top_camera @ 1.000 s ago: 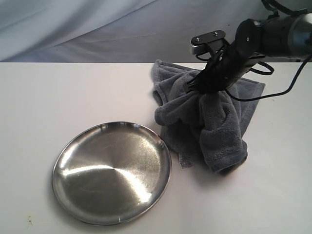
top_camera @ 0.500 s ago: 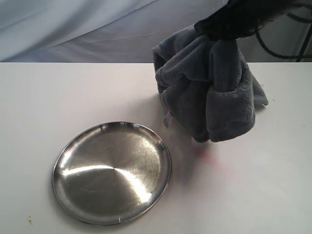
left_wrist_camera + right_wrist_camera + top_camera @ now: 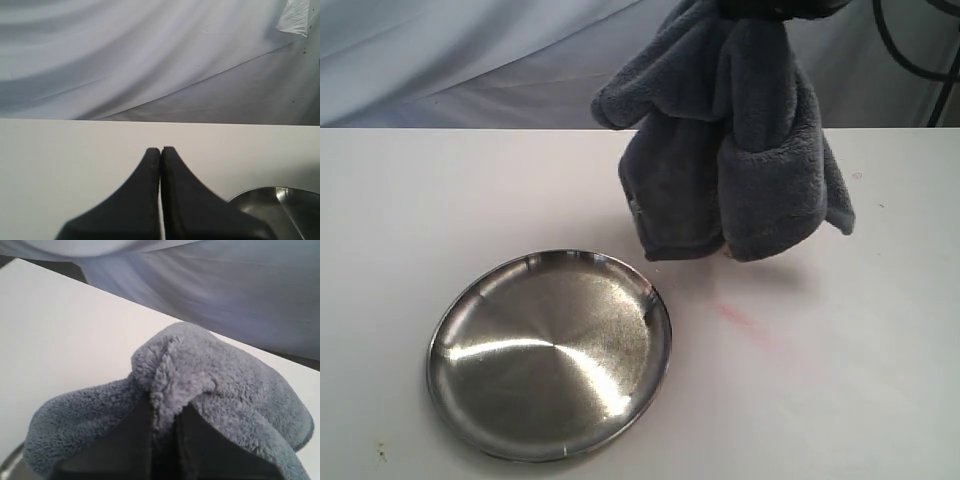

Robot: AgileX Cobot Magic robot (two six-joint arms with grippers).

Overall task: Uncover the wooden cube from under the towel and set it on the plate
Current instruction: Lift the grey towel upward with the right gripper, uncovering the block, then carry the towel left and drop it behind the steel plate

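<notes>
The dark grey towel (image 3: 735, 140) hangs bunched in the air above the back right of the table, its lower edge just above the tabletop. My right gripper (image 3: 165, 407) is shut on a fold of the towel (image 3: 200, 375); in the exterior view it is almost wholly past the top edge. The shiny steel plate (image 3: 550, 355) lies empty at the front left. My left gripper (image 3: 160, 149) is shut with nothing in it, held well above the table. No wooden cube shows in any view; the spot behind the hanging towel is hidden.
The white table (image 3: 440, 190) ends at the back against a pale draped backdrop (image 3: 470, 60). A faint pink smear (image 3: 740, 318) marks the tabletop below the towel. Black cables (image 3: 920, 60) hang at the upper right.
My right gripper has risen out of the top of the exterior view, lifting the towel off the table. The towel now hangs free and has swung slightly left. The plate has not moved.
</notes>
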